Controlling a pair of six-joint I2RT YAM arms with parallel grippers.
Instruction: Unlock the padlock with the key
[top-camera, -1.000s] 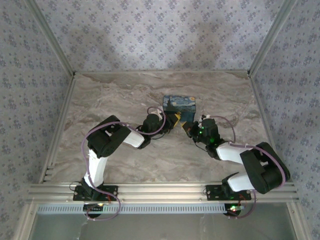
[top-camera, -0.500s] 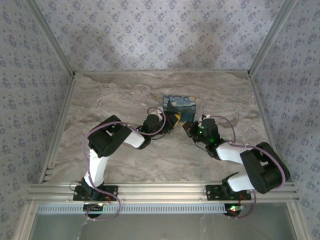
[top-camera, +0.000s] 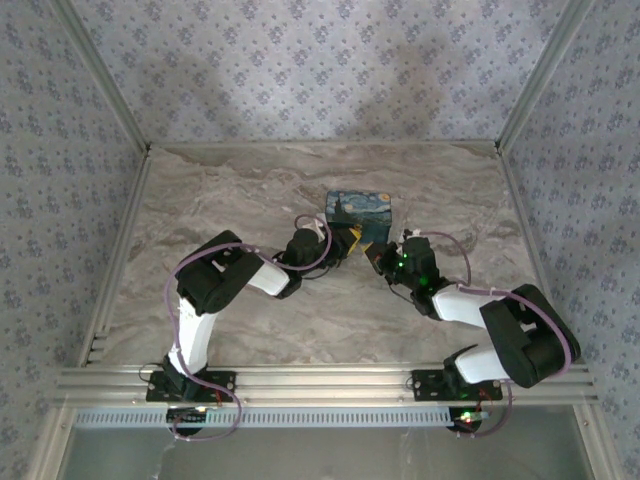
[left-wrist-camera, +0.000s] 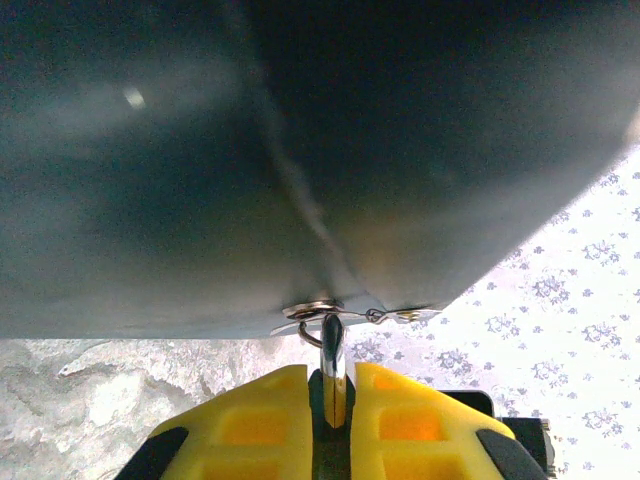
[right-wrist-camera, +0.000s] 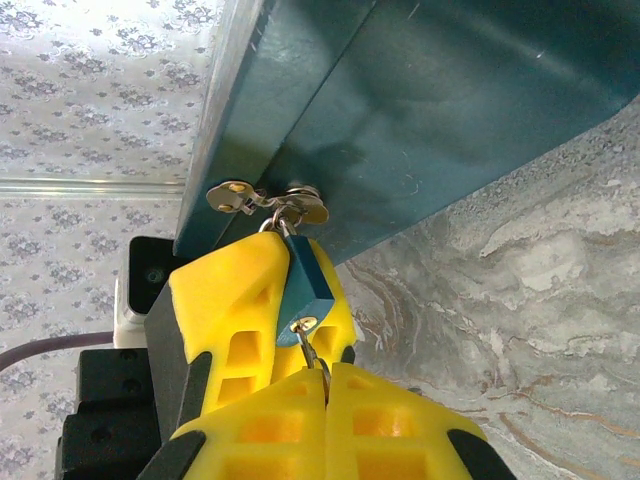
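Pinching what, Lee, those right jaws?

The key (right-wrist-camera: 312, 352), Ana. They are pressed together on its near end, and the shaft runs up into the low end of the padlock (right-wrist-camera: 308, 282). Held in line like that, I'd say a wrist roll would turn it.

And the left jaws?

Closed too, on the padlock's teal body just under the hasp (left-wrist-camera: 318, 310). In the right wrist view one left finger (right-wrist-camera: 238, 300) lies against each side of the padlock. My guess is that this braces the lock so it won't swing or twist with the key.

Where does the padlock sit?

It hangs from the hasp at the near side of the box (top-camera: 360, 212), between the two arms and off the bench (right-wrist-camera: 500, 290). The box stands mid-bench, a little to the far side.

Any writing?

None I can read. The box has a blue and yellow swirl print on top, and its side is plain dark teal. With the padlock hanging on the hasp, I judge the unlocking not yet done.
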